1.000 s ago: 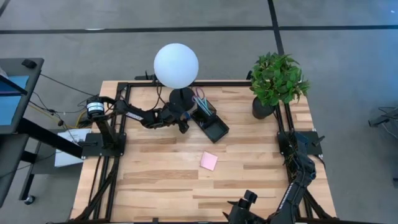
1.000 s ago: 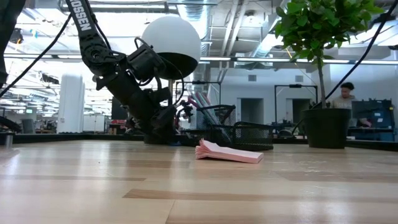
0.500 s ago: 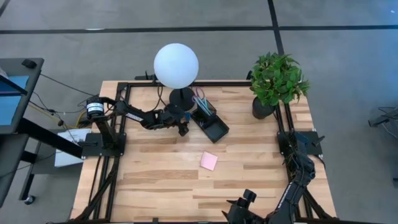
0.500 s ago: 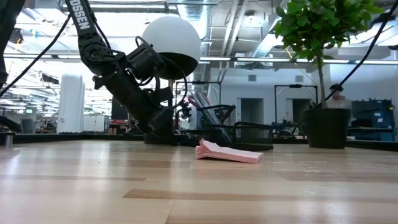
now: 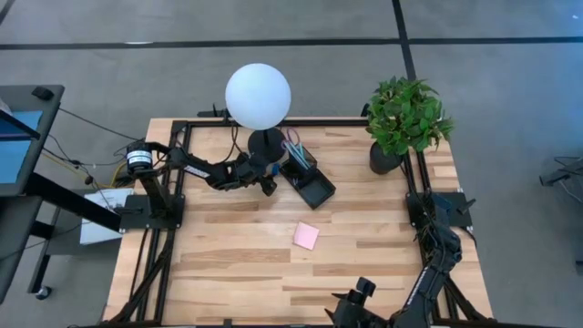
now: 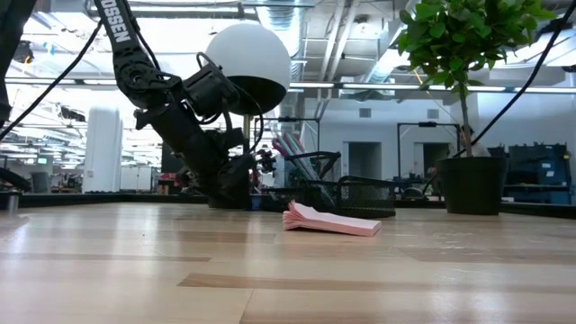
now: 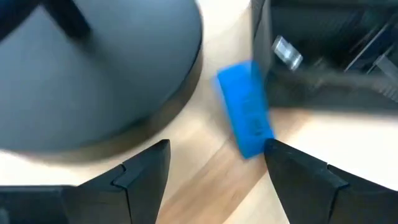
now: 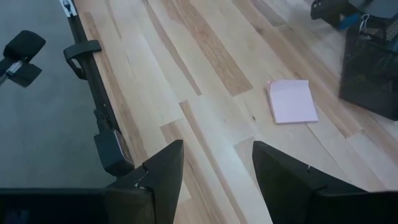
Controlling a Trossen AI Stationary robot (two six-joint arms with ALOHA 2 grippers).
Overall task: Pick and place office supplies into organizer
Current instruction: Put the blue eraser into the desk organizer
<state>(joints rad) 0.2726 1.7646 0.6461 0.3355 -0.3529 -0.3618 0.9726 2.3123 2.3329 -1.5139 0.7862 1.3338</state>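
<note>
- Left gripper (image 7: 214,165) is low at the table's far edge, fingers spread, straddling the tiny blue block (image 7: 245,117). No contact visible, nothing pinched.
- Blue block lies flat on the wood, wedged between the round black lamp base (image 7: 93,74) and the organizer (image 7: 323,56); looks to be touching or nearly touching the organizer wall.
- In the high view, left gripper (image 5: 265,183) sits just beside the lamp base (image 5: 265,143), with the organizer (image 5: 307,175) on its other side.
- Right gripper (image 8: 214,168) is parked over the table's near edge toward the right corner, fingers apart, empty.
- Organizer contents: pens (image 5: 293,147) standing in the taller cup section. The lower tray section reads dark; can't tell if anything's in it.
- Pink sticky-note pad (image 5: 306,236) is loose on the table, about mid-table, well apart from the organizer. Also seen in the low view (image 6: 329,220).
- Scissors stand in the cup section with the pens; clip not identifiable.
- Status guess: task mostly done. Left to go: blue block (grasp in hand now) and sticky pad.
- Plant pot (image 5: 385,159) at the far right corner, not involved.
</note>
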